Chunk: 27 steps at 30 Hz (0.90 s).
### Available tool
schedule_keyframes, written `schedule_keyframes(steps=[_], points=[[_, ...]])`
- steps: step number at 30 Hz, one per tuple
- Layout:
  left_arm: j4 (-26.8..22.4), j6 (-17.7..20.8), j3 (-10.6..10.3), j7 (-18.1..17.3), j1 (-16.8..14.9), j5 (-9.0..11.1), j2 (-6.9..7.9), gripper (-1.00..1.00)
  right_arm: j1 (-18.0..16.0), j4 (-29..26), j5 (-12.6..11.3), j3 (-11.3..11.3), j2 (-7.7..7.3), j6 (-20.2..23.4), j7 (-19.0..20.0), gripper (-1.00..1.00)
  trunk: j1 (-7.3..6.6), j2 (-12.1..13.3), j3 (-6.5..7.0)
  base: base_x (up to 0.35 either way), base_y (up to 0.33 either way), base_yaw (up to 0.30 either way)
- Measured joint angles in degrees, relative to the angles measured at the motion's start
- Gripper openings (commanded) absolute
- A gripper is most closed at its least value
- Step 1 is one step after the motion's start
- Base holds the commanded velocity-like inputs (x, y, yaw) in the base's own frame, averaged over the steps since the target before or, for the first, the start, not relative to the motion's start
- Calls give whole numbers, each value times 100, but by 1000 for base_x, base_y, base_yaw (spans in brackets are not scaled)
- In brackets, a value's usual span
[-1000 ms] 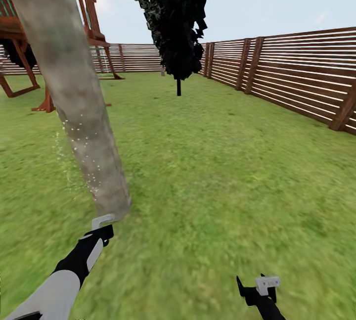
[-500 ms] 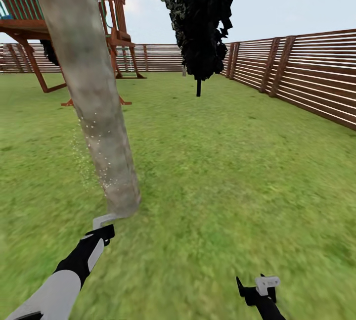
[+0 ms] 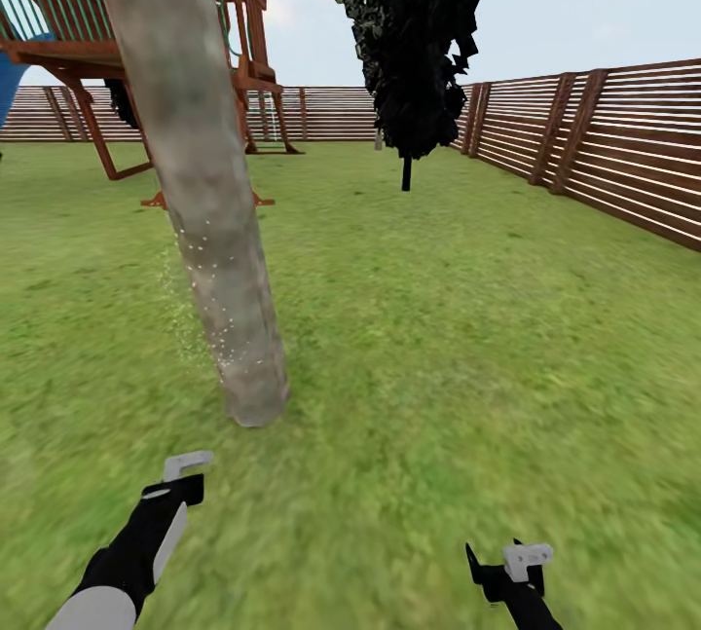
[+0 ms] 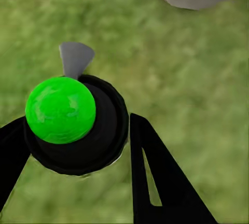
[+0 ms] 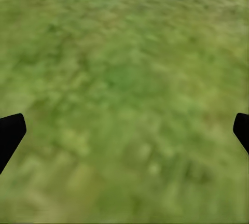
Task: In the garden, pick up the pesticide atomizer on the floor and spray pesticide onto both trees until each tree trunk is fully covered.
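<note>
L gripper (image 4: 78,141) is clamped on the sprayer (image 4: 78,125), grey nozzle aimed toward the trunk base; R gripper (image 5: 124,130) hangs wide open w/ nothing in it, over grass (image 3: 438,338). Trunk (image 3: 204,211) stands just ahead, white specks (image 3: 209,289) only on its lower left side. Judgement: raise the nozzle, sweep up & around bare bark, keep close. Fence (image 3: 604,153) and dark tree (image 3: 419,36) far behind.
</note>
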Motion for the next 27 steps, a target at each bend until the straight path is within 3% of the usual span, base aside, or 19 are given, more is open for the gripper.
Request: schedule_keyframes(steps=[5, 8, 10, 14, 17, 19, 24, 26, 27], points=[[-52, 24, 28, 24, -37, -164, -59, -100, 0, 0, 8, 1, 0, 0, 6, 100, 0, 0, 0, 190, -218, 0], [-56, 10, 38, 39, -72, -159, -254, -100, 0, 0, 8, 0, 0, 3, 23, 100, 0, 0, 0, 82, -265, 0], [-65, -1, 39, 50, -81, -171, -309, -100, 0, 0, 8, 0, 0, 1, 21, 100, 0, 0, 0, 8, -275, 0], [-639, 54, 47, 40, -86, -139, -340, -100, 0, 0, 8, 1, 4, 2, 3, 100, 0, 0, 0, 42, -276, 92], [-1335, 373, 38, 39, -87, -136, -606, -100, 0, 0, 8, 0, 8, 2, -6, 100, 0, 0, 0, 82, -276, 262], [-1560, 423, 34, 39, -86, -152, -663, -100, 0, 0, 8, 0, 9, 2, -2, 100, 0, 0, 0, 100, -276, 275], [-2321, 970, 96, 40, -86, -192, -575, -100, 0, 5, 8, 1, 9, 9, 6, 100, 0, 0, 0, 138, -276, 196], [-2658, 1308, 32, 39, -72, -157, -626, -100, 0, 3, 8, 0, 9, 9, 13, 100, 0, 0, 0, 148, -276, 13], [-2793, 1464, -111, 38, -70, -136, -654, -100, 0, 1, 8, 0, 9, 9, 16, 100, 0, 0, 0, 149, -276, 3]])
